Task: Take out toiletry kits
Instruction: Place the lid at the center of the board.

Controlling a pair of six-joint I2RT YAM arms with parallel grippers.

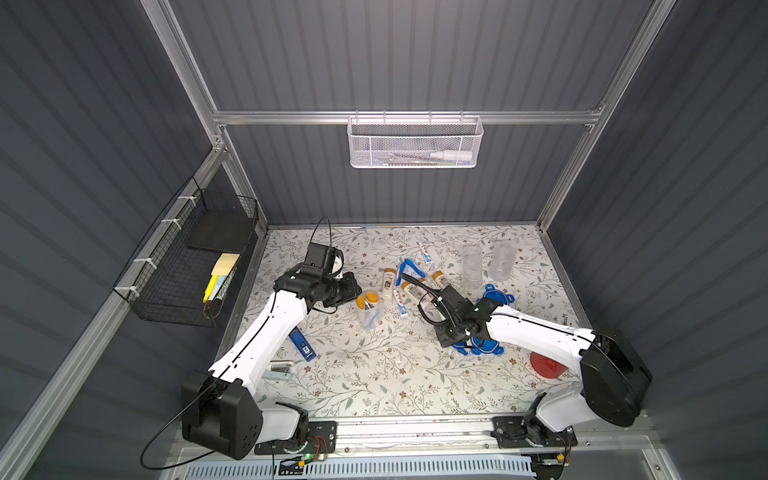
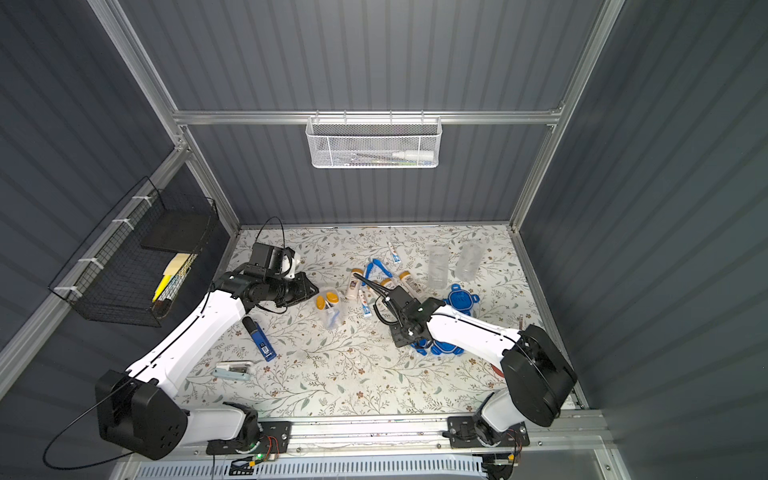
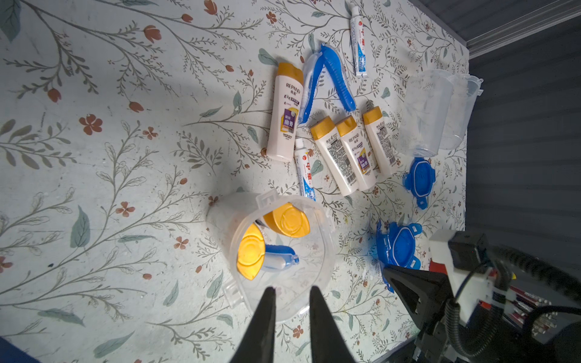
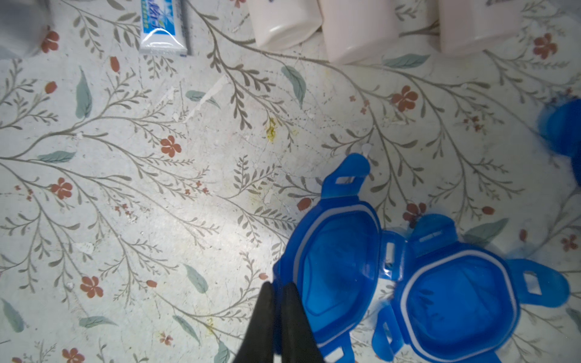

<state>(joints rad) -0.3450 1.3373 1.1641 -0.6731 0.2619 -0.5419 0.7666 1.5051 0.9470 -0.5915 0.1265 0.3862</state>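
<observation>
A clear jar (image 3: 327,248) stands left of centre on the floral table (image 1: 374,374). Inside it are two yellow-capped bottles (image 3: 289,220) and a blue toothbrush (image 3: 279,256) of the toiletry kits. My left gripper (image 3: 292,289) hovers at the jar's mouth, slightly open and holding nothing. Several cream bottles (image 3: 334,157), two toothpaste tubes (image 3: 305,169) and blue toothbrushes (image 3: 314,81) lie loose beyond the jar in both top views. My right gripper (image 4: 279,287) is shut on the edge of a blue clip lid (image 4: 339,261), which is tilted up beside a second lid (image 4: 456,298).
Two empty clear jars (image 1: 471,266) stand at the back right, with a third blue lid (image 1: 494,296) near them. A dark-blue gadget (image 1: 302,343), a pale stapler (image 1: 278,371) and a red disc (image 1: 548,365) lie near the front. A black wire basket (image 1: 187,266) hangs on the left wall.
</observation>
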